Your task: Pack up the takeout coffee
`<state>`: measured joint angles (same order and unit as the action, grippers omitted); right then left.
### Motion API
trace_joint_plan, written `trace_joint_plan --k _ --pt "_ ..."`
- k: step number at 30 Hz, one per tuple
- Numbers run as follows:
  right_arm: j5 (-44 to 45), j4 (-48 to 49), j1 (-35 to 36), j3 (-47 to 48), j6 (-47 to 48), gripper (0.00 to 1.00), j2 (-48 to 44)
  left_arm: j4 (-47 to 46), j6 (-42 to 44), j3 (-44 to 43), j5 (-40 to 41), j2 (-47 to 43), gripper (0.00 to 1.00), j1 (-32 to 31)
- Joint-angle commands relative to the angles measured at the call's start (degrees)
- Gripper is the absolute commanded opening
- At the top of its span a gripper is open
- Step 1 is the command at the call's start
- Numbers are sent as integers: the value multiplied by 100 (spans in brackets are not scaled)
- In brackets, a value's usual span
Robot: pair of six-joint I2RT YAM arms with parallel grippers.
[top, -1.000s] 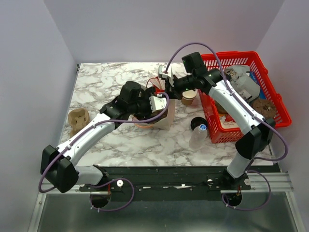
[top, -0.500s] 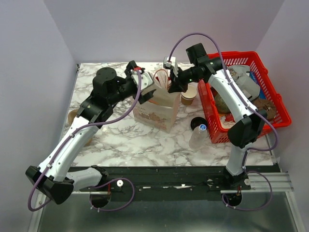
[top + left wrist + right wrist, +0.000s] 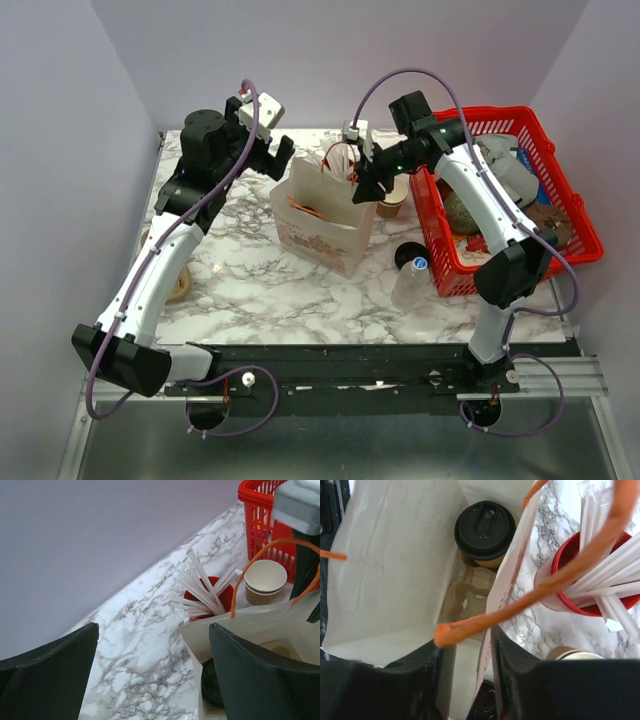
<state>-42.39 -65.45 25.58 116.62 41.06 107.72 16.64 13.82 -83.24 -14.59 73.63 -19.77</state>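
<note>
Takeout coffee [image 3: 485, 530] upright in bag [image 3: 385, 570], just below R pincer [image 3: 470, 645]; L pincer [image 3: 152, 645] farther off. R pincer parted astride bag rim; L pincer wide, empty.

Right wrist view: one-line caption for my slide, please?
Lidded takeout coffee sits inside the white bag, red straw cup beside it.

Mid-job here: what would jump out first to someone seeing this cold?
The open paper bag mid-table, with the lidded coffee standing inside it. The right gripper straddles the bag's rim by an orange handle, while the left gripper hangs open over the table at its back left.
</note>
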Motion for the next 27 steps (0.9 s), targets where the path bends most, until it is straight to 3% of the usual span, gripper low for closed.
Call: trace_joint_plan --k 1,3,6,13,17,23,27 --pt "20 58 -71 290 -344 56 -374 199 -1037 62 -246 152 99 210" --pt "99 199 -71 562 -440 67 -480 155 -1223 115 -518 178 99 324" --pt "152 559 -89 608 -476 73 -813 190 -1295 177 -694 213 99 377" --pt "-94 2342 -510 -200 -1265 73 -1465 550 -1259 133 -1185 433 99 456" --pt "642 3483 -660 -524 -1759 73 -1333 778 -1268 168 -1389 469 99 448" --pt "1687 4417 -660 -588 -2048 69 -500 1164 -1181 -7 -1178 776 98 456" --pt "2033 4374 -660 167 -2628 62 336 1517 -900 -184 -1274 899 96 448"
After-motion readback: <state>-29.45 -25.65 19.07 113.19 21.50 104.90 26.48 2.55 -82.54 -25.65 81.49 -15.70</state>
